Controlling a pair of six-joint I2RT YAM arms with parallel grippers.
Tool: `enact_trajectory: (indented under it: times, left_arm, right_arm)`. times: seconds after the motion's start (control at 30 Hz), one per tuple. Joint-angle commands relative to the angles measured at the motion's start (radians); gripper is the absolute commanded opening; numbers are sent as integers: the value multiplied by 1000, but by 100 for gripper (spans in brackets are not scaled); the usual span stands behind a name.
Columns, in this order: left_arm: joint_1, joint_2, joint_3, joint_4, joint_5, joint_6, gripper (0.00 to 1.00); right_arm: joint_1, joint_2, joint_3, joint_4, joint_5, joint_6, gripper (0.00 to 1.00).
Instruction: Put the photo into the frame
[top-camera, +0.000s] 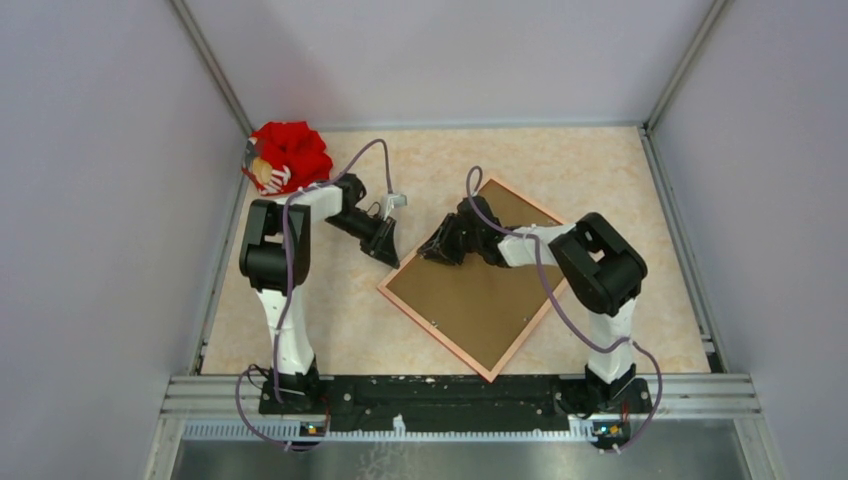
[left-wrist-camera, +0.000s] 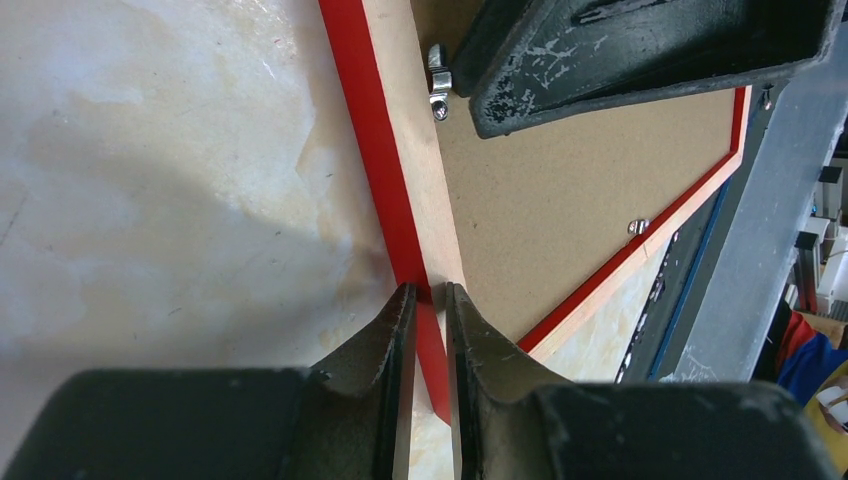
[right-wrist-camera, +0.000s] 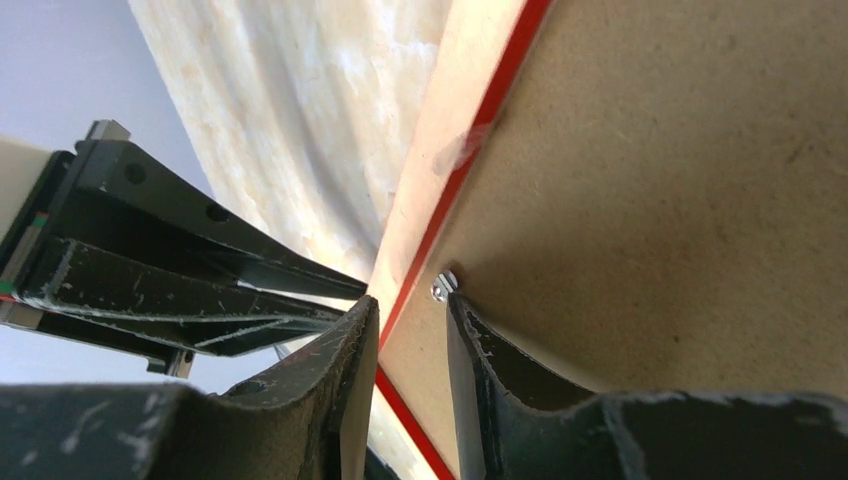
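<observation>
Left end effector (left-wrist-camera: 428, 292) pinches the left rim of the frame (top-camera: 436, 336), which we see lying face down, askew on the bench (top-camera: 340, 320); right end effector (right-wrist-camera: 408, 305), slightly spread, sits at a metal clip (right-wrist-camera: 443, 287) by the brown backing panel (top-camera: 480, 300).

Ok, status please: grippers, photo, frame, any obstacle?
Left gripper shut on frame edge. Right gripper astride same edge, grip unclear. Frame face down, backing in; photo not seen.

The frame (left-wrist-camera: 418, 160) lies back-up on the counter (top-camera: 600, 180), turned cornerwise, with the backing panel (top-camera: 478, 300) inside it. The left jaws straddle its left edge. The right jaws stand over its far-left rim. A cloth bundle (top-camera: 290, 155) sits in the far-left corner.
</observation>
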Motion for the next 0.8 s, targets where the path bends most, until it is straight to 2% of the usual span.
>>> enact_trajectory:
  times: [0.0, 0.77]
  left_arm:
    - [1, -38, -22, 11, -35, 25, 22]
    - [-10, -22, -29, 26, -19, 26, 22]
  right_arm:
    - [0, 24, 48, 22, 34, 11, 32]
    - [-1, 121, 140, 35, -26, 17, 29]
